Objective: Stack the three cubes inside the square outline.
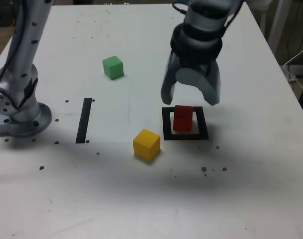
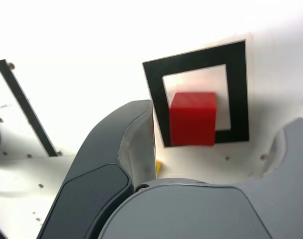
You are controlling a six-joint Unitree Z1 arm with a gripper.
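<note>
White table (image 1: 116, 199), speckled with dark specks; white furniture legs (image 1: 280, 25), cables (image 1: 298, 59) beyond far edge.

Matte red cube (image 1: 183, 118); table (image 1: 141, 199) smooth, perhaps laminate.

In the square outline (image 1: 185, 124): red cube (image 1: 183, 118).
Above it: my gripper (image 1: 191, 97), not touching.
Yellow cube (image 1: 147, 144): just outside the outline, on the exterior view's near left.
Green cube (image 1: 113, 67): far left, well apart.
Tape strip (image 1: 84, 120): left of the outline.
</note>
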